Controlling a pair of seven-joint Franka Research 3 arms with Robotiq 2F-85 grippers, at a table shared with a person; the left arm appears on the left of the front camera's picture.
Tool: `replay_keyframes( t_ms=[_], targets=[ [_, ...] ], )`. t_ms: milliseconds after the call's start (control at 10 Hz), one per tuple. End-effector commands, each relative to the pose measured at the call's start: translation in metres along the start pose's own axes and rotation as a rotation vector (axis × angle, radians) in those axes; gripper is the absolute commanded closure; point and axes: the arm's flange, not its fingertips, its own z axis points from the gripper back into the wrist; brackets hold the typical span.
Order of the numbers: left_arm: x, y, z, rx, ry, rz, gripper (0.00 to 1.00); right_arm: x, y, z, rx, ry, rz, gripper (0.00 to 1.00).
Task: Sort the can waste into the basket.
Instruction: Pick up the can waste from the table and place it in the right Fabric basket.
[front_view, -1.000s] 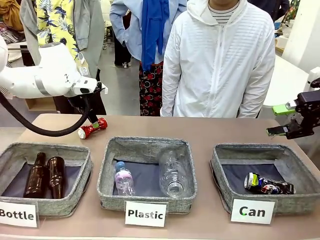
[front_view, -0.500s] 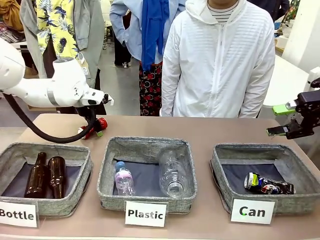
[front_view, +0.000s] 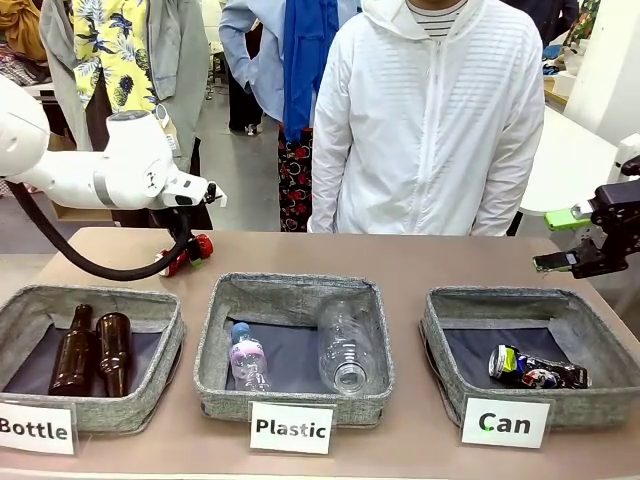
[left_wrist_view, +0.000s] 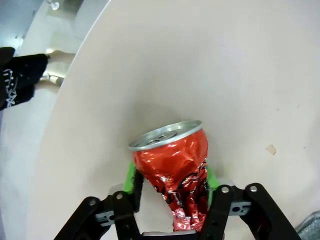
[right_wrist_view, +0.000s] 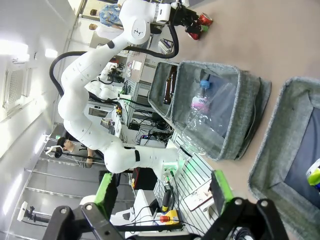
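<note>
Red crushed can (left_wrist_view: 177, 172) lies on the bench (front_view: 400, 255) behind the "Bottle" basket (front_view: 90, 350), flanked by the left gripper's (left_wrist_view: 170, 187) green fingers (left_wrist_view: 131, 176), contact unclear. Right gripper (right_wrist_view: 162, 192) hovers spread above the "Can" basket (front_view: 530, 355), where the black can (front_view: 535, 368) lies.

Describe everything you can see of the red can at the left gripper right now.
The red can is a small, crushed metal drink can, shiny red with dented, creased walls and an intact silver end with a pull tab. It lies on its side on the tan table, behind the Bottle basket. The left gripper straddles its lower body, green pads against both sides; whether it is squeezed tight is unclear.
</note>
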Motion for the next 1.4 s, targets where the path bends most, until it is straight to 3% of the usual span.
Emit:
replay_keyframes(
  t_ms=[0,200,500,600,800,1000,1100,1200,1300],
  targets=[
    [-0.005,-0.005,-0.003,0.018,0.005,0.01,0.85,0.0,0.002,0.003,-0.003,0.01,-0.002,0.0],
    [-0.008,-0.015,0.014,0.018,-0.045,-0.01,1.0,0.0,0.002,0.003,-0.003,0.01,-0.002,0.0],
    [-0.025,-0.052,0.079,-0.032,-0.1,-0.102,1.0,0.0,0.002,0.003,-0.003,0.01,-0.002,0.0],
    [-0.042,-0.076,0.119,-0.081,-0.126,-0.199,1.0,0.0,0.002,0.003,-0.003,0.01,-0.002,0.0],
    [-0.092,-0.126,0.191,-0.059,-0.188,-0.361,1.0,0.0,0.002,0.003,-0.003,0.01,-0.002,0.0],
    [-0.141,-0.162,0.219,-0.076,-0.171,-0.549,1.0,0.0,0.002,0.003,-0.003,0.01,-0.002,0.0],
    [-0.165,-0.175,0.221,-0.076,-0.138,-0.551,1.0,0.0,0.002,0.003,-0.003,0.01,-0.002,0.0],
    [-0.185,-0.181,0.217,-0.067,-0.192,-0.525,1.0,0.0,0.002,0.003,-0.003,0.01,-0.002,0.0],
    [-0.198,-0.163,0.213,0.027,-0.253,-0.353,0.93,0.0,0.002,0.003,-0.003,0.01,-0.002,0.0]
  ],
)
